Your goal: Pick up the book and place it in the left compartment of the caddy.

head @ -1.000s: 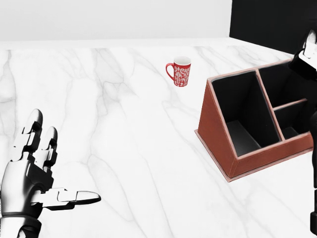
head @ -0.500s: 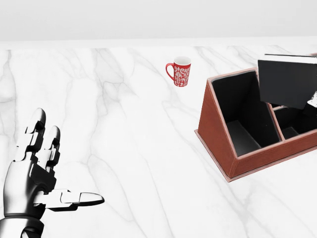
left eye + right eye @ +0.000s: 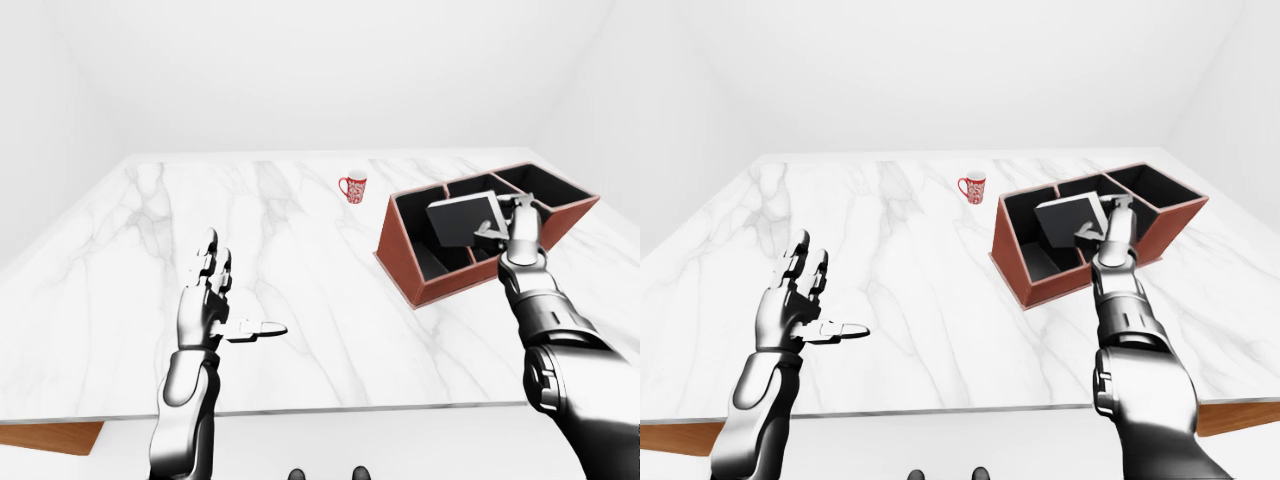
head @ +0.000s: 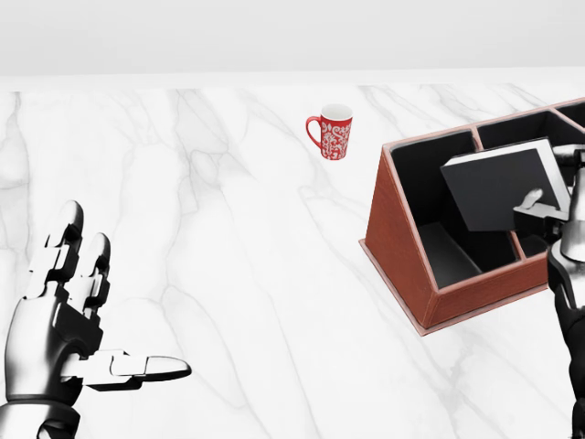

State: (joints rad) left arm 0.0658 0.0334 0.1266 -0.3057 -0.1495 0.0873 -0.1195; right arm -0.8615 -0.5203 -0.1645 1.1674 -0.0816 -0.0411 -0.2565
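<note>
Book now sits lower and further left in the head view than half a sec ago, when it hung at the view's upper right over the divider; it's tilted, dark cover toward the cam, held over the caddy by my right robot hand, fingers closed on its right edge (thumb on the cover). A sec ago the book filled the top right corner, so I've been bringing it down and across toward the opening. Meaning for the task: pick is done, placing is under way, release not yet done. My guess is the lower left corner is lined up w/ the left compartment, but I can't tell if it's past the rim yet or just above it.

Containers: caddy is a brown sloped box w/ black lining, on the white marble counter. Left compartment, the big one, looks empty apart from the book hanging over it; the right compartments are partly hidden by book and arm, nothing visible in them. Red mug stands upright, apart from the caddy, to its upper left; can't see inside it.

Left robot hand is open wide, fingers spread, holding nothing, hovering at the view's lower left, well away from everything.
</note>
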